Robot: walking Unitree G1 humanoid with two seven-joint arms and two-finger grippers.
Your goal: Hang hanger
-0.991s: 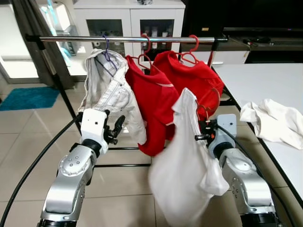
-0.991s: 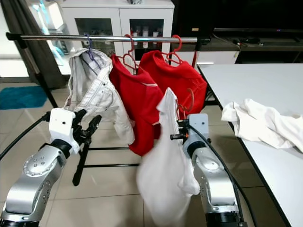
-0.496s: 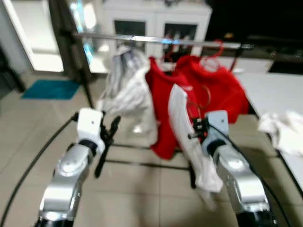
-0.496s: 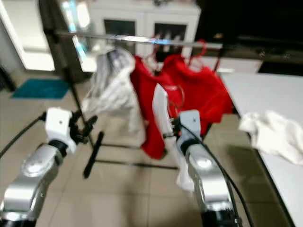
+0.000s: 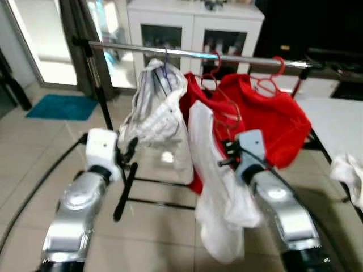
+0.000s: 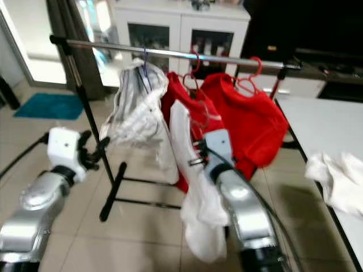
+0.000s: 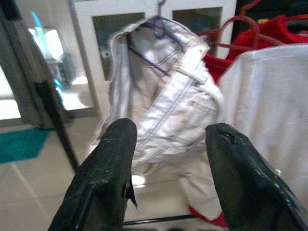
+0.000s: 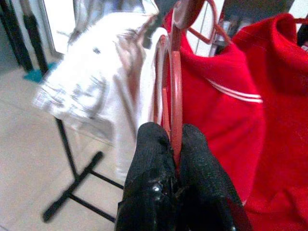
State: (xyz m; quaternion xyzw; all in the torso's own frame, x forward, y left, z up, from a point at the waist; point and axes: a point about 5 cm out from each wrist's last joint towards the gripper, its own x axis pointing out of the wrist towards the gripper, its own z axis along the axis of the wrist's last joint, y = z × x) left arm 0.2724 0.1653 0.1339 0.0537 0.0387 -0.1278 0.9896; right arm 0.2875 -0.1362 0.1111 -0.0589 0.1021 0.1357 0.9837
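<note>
Red hanger [image 8: 176, 103] pinched by right gripper [image 8: 169, 144], below rail [image 5: 227, 55]

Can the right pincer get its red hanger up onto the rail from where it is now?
Probably yes. The right pincer grips the red hanger below the rail, with bare rail between the hung clothes.

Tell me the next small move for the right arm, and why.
Probably lift the right tool toward the rail: it is shut on the red hanger carrying the white garment, whose hook sits below the rail, in front of the red shirts.
</note>
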